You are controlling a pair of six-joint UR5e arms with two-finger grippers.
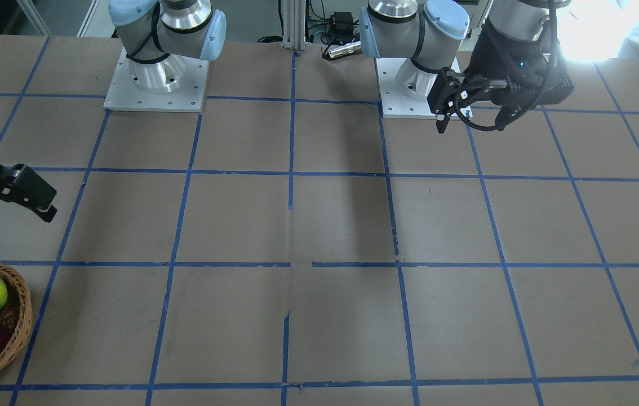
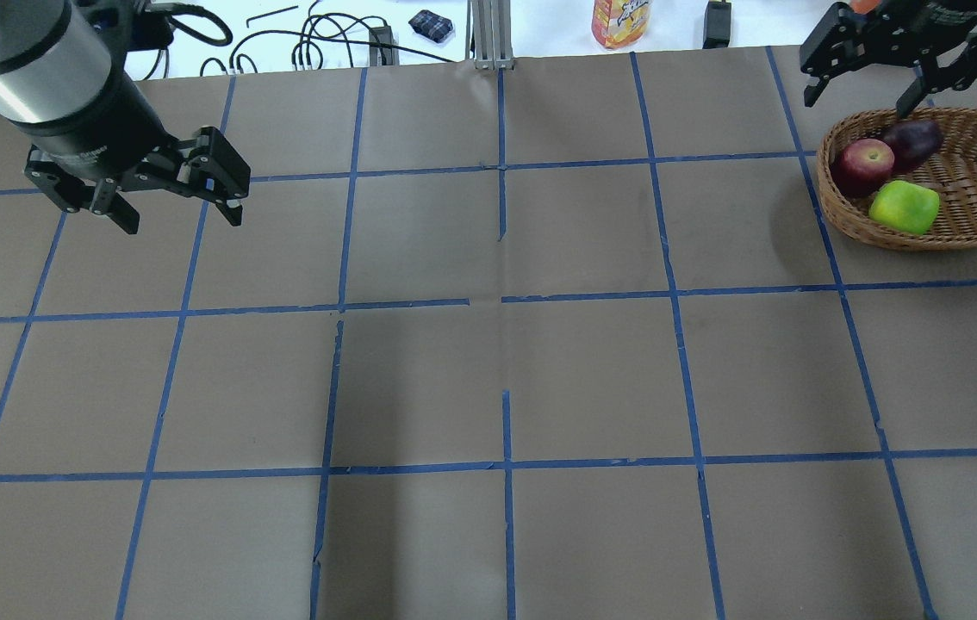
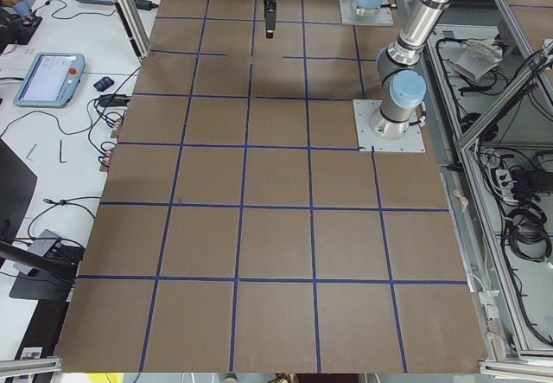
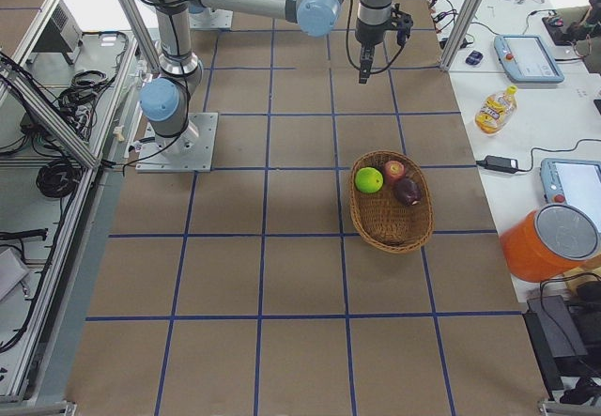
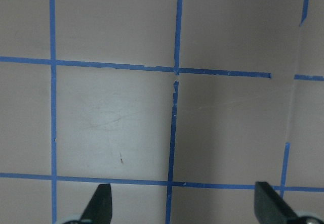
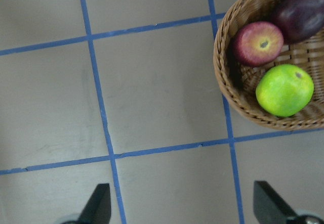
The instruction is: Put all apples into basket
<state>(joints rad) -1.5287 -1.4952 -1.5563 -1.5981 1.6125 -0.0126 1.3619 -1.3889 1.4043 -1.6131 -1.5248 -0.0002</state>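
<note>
Status: both apples are in the basket [image 2: 954, 243], which sits near the far edge of the worktop [image 2: 497, 379] on my right side.

- Red apple [image 2: 861, 166] and dark purple eggplant [image 2: 912, 142] lie against the inner wall and look to be touching each other.
- Green apple [image 2: 904, 207] lies just beside the red one, on the side nearer my base.
- No apple shows outside the basket in any view. The right-side view takes in the whole basket and shows only these three items.

Tools:
- Right tool [image 2: 857, 99]: jaws spread wide, nothing between them. It's raised and off to the side of the basket, not centred over it. Its wrist view has the basket in the upper right corner and bare worktop between the fingertips.
- Left tool [image 2: 183, 220]: jaws spread wide too, and empty. It hangs over bare worktop on my left, well apart from the basket. Its wrist view shows only brown paper and blue tape lines.

My read on the step: placing looks finished, since the last apple is down and I'm holding nothing. I'd call the task complete.

Next move: no grasp needed, just take both arms to park. The right arm needs care. It should move up and away from the rim, because a low sweep could clip the wicker and shift the basket. The left arm has nothing near it.
</note>
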